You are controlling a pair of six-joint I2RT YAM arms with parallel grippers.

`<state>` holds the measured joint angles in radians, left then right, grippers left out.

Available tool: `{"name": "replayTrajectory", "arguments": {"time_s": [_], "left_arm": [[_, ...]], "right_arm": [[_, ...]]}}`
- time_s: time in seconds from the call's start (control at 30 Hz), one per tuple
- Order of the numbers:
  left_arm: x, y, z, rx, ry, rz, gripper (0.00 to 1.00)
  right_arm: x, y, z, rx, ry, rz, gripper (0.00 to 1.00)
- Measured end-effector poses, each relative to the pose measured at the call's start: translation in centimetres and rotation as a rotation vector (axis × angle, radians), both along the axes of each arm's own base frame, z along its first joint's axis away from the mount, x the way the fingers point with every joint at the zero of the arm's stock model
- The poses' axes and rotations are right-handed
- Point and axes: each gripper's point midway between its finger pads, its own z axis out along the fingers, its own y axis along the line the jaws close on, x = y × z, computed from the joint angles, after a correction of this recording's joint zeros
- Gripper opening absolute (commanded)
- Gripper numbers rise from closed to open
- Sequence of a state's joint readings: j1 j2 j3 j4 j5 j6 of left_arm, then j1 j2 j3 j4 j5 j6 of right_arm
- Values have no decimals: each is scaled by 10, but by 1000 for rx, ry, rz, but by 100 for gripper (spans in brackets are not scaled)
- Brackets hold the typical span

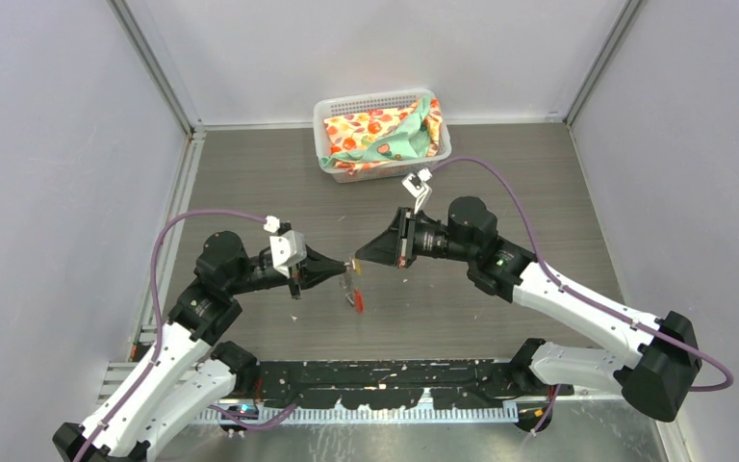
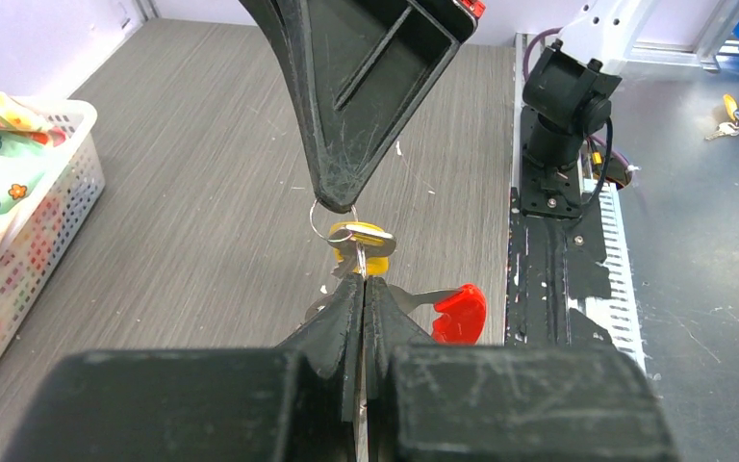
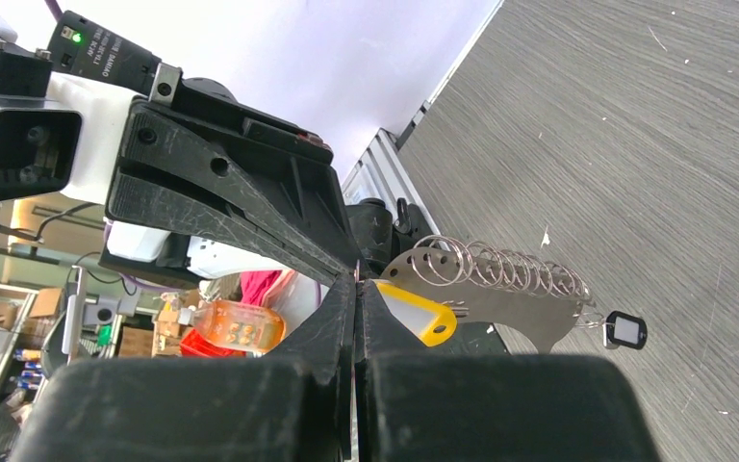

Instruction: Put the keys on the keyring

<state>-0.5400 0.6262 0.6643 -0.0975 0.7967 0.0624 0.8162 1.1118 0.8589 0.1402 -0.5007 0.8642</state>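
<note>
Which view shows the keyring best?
Right wrist: the keyring lies side-on across the frame, its curved plate and row of loops sharp. Left wrist shows a ring and its yellow and red tags; top external shows only a tiny glint with the red tag hanging below.

Keyring (image 3: 500,279) was bright, glossy silver metal, flat plate plus wire rings; red tag (image 2: 460,311) and yellow tag (image 3: 421,320) looked like glossy moulded plastic. Both the left gripper (image 2: 363,287) and right gripper (image 3: 357,289) were matt black plastic, finely scratched and scuffed pale at the tips. Table (image 1: 539,192) was matt grey wood-grain, basket (image 1: 327,111) white perforated plastic, its 1 printed cloth (image 1: 375,135) soft and creased.
</note>
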Motion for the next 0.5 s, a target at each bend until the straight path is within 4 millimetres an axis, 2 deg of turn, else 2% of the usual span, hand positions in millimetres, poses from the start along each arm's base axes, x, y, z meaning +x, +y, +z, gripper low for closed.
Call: {"name": "replayTrajectory", "arguments": {"time_s": [0.3,0.5], "left_arm": [[3,1,-2,5,3,18,0],[8,3,-5,11,9,46,0]], "right_arm": [[0,0,2,5,-1,4,1],[-4,-6,-5,-42,-4,-2,1]]}}
